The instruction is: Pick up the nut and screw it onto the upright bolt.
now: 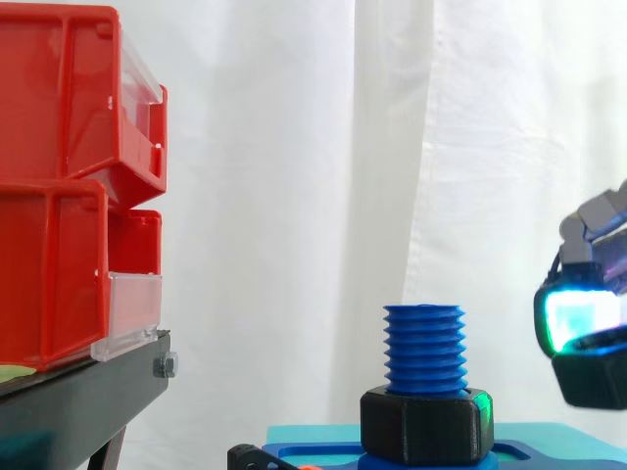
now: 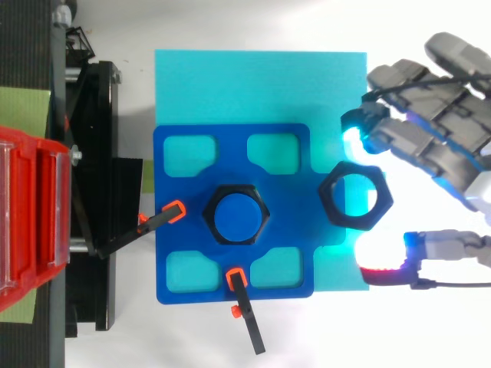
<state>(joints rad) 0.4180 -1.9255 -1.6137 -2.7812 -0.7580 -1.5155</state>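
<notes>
Loose nut: black, hexagonal, held in the air above the cyan sheet just off the 3 o'clock edge of the blue fixture plate, with part of its rim over that edge. In the top view it lies at 3 o'clock from the bolt, apart from it and not on the thread. The bolt is blue and stands upright at the centre of the plate; the side view shows its exposed thread rising above a second black nut, the base nut, which sits around the foot of the bolt. My hand is at 3 o'clock from the loose nut, holding it between fingers and thumb. The fingers reach in at about 1 o'clock from the nut, and the thumb lies at about 5 o'clock, its pad glowing red. The pads touch the nut. In the side view my hand is at 3 o'clock from the bolt, well apart from it, about level with the thread. Two black clamps with orange tips meet the plate, one at 9 o'clock and one at 6 o'clock. Red bins sit on a black stand at 9 o'clock, before a white curtain.
</notes>
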